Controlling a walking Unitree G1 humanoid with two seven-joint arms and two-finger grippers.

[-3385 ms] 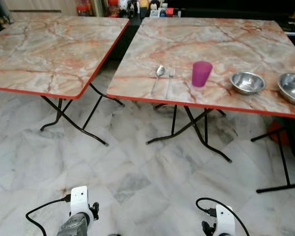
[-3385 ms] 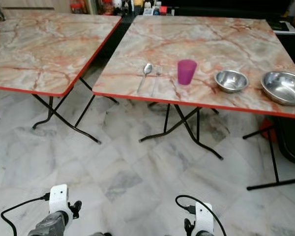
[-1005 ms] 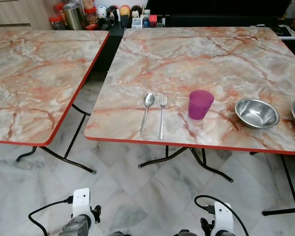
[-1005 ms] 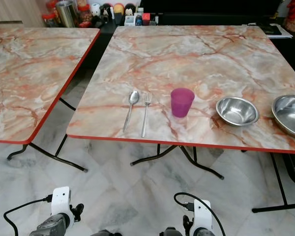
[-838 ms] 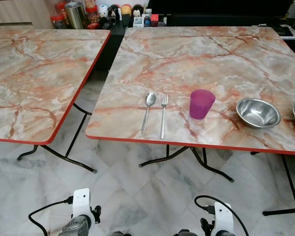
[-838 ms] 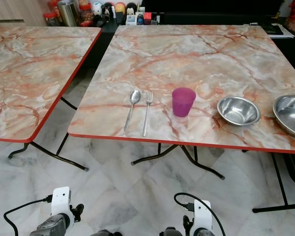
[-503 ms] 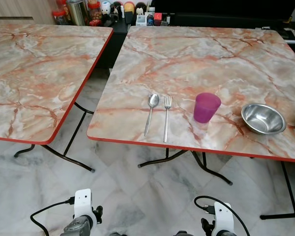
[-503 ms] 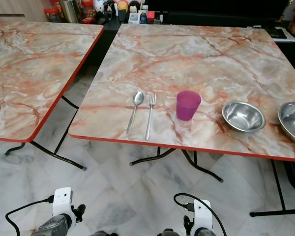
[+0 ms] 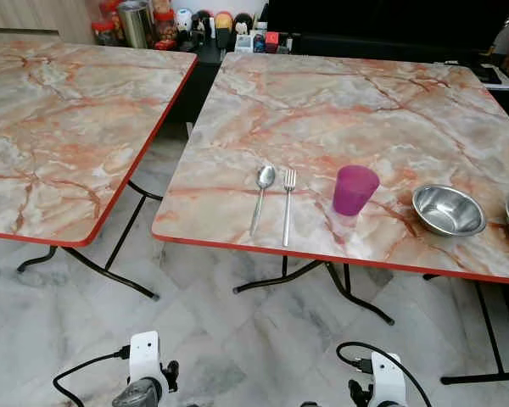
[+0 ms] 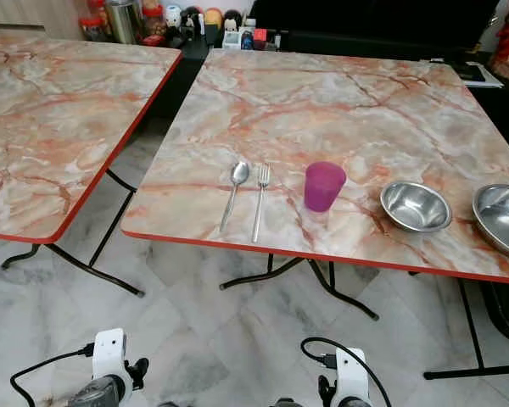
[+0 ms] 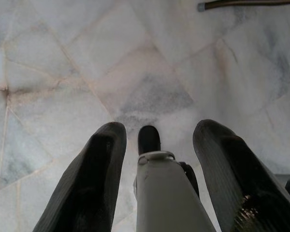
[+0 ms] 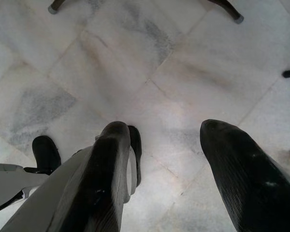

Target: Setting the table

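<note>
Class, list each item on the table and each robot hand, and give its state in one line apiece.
spoon: lying flat, bowl up
fork: lying flat beside the spoon
purple cup: upright, mouth up
small steel bowl: upright, empty
large steel bowl: upright
left hand: open, holding nothing
right hand: open, holding nothing

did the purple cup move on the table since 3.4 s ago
No. The purple cup keeps its place between the fork and the smaller steel bowl; the camera moved closer.

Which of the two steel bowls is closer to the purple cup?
The smaller bowl, just right of the cup. The bigger bowl sits farther right, at the table's edge of view.
</note>
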